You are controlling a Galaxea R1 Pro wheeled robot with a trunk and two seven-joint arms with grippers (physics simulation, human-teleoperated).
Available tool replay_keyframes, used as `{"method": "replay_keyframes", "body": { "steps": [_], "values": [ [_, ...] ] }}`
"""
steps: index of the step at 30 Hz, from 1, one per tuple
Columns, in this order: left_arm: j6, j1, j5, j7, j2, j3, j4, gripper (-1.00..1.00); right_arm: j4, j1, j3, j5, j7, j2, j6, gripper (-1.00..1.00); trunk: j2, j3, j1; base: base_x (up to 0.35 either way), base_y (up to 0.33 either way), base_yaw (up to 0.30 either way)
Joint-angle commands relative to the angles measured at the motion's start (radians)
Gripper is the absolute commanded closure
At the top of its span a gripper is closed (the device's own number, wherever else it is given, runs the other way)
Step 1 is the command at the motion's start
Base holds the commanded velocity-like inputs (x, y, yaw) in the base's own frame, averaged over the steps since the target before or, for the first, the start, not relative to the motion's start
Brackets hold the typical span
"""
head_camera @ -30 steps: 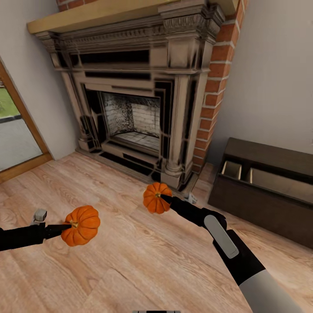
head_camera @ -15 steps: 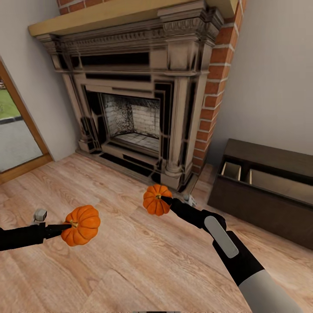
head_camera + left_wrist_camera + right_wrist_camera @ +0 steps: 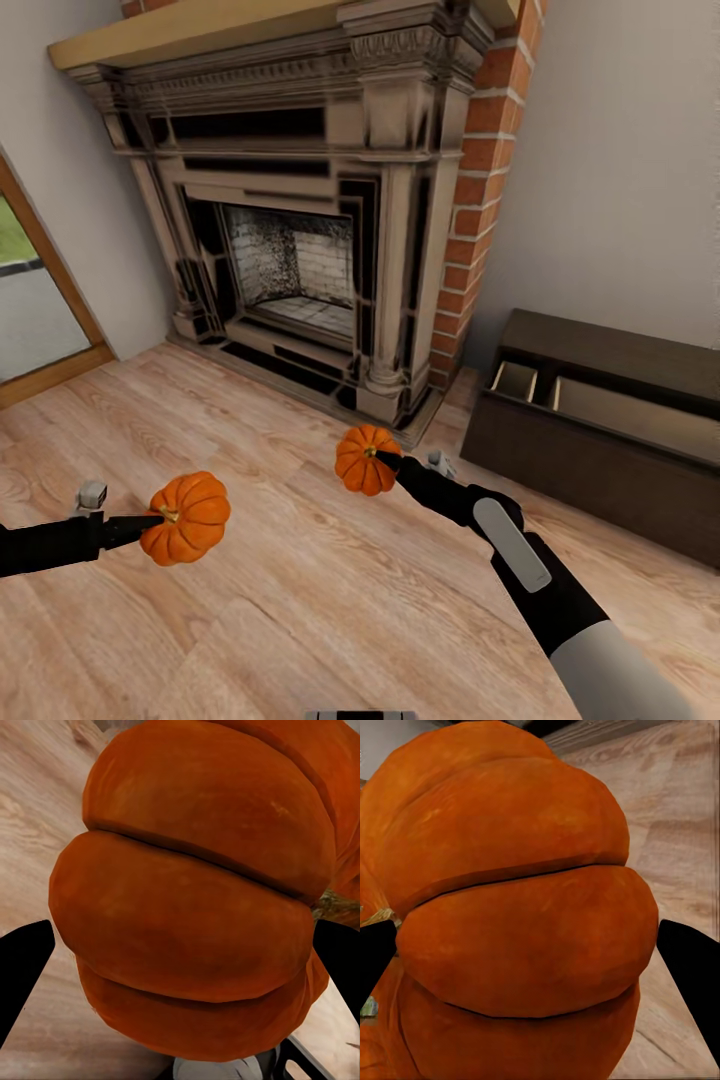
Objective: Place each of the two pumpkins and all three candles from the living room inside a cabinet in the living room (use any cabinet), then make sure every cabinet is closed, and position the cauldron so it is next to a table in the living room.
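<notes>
I hold a bright-orange ribbed pumpkin in each hand above the wooden floor. My left gripper (image 3: 160, 519) is shut on the left pumpkin (image 3: 188, 518), whose orange bulk (image 3: 195, 892) sits between the black fingers (image 3: 22, 975). My right gripper (image 3: 378, 459) is shut on the right pumpkin (image 3: 364, 460), seen close up (image 3: 510, 922) between its fingers (image 3: 690, 967). The dark-brown cabinet (image 3: 590, 470) stands low at the right, its top drawer pulled open and showing pale beige compartments (image 3: 517, 381). The candles, cauldron and grey table are out of view.
A large ornate fireplace (image 3: 300, 230) with a brick column (image 3: 475, 190) rises straight ahead. A glass door with a wooden frame (image 3: 45, 290) is at the left. Light wooden floor (image 3: 300, 600) spreads between me and the cabinet.
The whole picture has shifted left and up a little, so the camera has moved; the cabinet shows more. Both pumpkins stay held in the grippers.
</notes>
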Motion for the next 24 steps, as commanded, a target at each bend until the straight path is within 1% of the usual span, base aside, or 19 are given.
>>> {"method": "replay_keyframes", "body": {
  "steps": [1,7,18,21,24],
  "values": [
    [0.008,-0.001,0.005,0.000,0.000,0.000,-0.001,1.00,0.000,0.000,-0.002,-0.019,-0.006,-0.001,0.000,1.00,0.000,-0.002,0.000,-0.134,-0.272,0.000],
    [0.008,-0.001,0.005,0.000,-0.001,-0.001,-0.001,1.00,0.003,0.000,-0.010,-0.026,-0.006,-0.001,0.000,1.00,0.000,-0.012,0.000,-0.097,-0.283,-0.038],
    [0.007,-0.001,0.005,-0.001,-0.001,-0.003,-0.001,1.00,0.003,0.000,-0.011,-0.026,-0.004,-0.003,-0.001,1.00,0.000,-0.029,0.000,-0.006,-0.293,-0.141],
    [0.007,-0.001,0.005,-0.001,-0.001,-0.004,-0.001,1.00,0.004,0.000,-0.011,-0.026,-0.005,-0.002,-0.003,1.00,0.000,-0.034,0.000,0.000,-0.201,-0.163],
    [0.007,-0.001,0.006,-0.004,-0.001,-0.005,-0.001,1.00,0.004,0.000,-0.011,-0.026,-0.006,-0.002,-0.001,1.00,0.000,-0.038,0.000,0.000,-0.055,-0.164]
  ]
}}
